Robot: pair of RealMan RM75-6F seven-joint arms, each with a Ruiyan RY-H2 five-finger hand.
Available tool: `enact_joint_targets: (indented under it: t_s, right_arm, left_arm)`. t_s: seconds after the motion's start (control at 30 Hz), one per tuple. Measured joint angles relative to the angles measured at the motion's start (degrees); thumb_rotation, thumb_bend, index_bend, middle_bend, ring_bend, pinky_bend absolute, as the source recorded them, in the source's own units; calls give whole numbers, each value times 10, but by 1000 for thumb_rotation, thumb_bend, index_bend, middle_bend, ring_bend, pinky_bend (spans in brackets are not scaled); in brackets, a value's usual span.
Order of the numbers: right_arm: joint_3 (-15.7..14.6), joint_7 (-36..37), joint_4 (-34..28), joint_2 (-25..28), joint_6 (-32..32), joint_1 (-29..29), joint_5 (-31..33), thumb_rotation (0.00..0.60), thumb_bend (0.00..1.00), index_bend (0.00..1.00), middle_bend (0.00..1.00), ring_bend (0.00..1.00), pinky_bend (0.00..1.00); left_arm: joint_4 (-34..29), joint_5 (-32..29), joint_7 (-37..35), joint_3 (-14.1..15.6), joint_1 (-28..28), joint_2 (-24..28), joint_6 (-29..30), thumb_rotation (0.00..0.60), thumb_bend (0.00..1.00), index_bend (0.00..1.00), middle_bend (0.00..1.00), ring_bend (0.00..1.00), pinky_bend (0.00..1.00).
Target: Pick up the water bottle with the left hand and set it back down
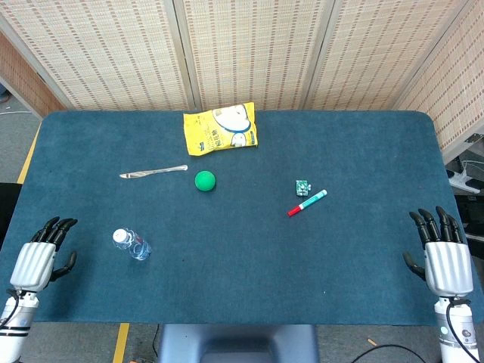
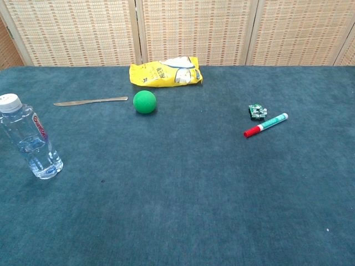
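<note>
Water bottle [image 2: 31,138] stands upright near bench's [image 1: 242,272] front-left corner, long axis vertical, white cap up, red label lettering too small to read. Left hand [image 1: 39,257] at bench's left edge, released, fingers apart, clear of bottle. Right hand [image 1: 442,253] at right edge, likewise released, empty. Both arms cut off at frame bottom in head view; neither hand shows in chest view.
</note>
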Motion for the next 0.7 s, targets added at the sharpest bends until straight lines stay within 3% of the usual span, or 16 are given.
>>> enact_joint_targets:
  t_s: [0.27,0.43,0.7]
  right_arm:
    - [7,7,6,-6,16,-9,-5,600,133,158,139,0,137]
    - [8,20,10,-7,26,-11,-20,600,133,156,139,0,137]
    - [13,42,50,-28,90,-21,-61,600,133,60,137,0,86]
  left_arm:
    - [-4,-10,25,-3,0,-2,-8,600,448,126,139,74,271]
    - [-13,-15,22,-1,-1,3,-23,600,448,45,89,54,265]
    - [-42,-30,-12,-3,-11,11,-57,600,437,0,25,9,203]
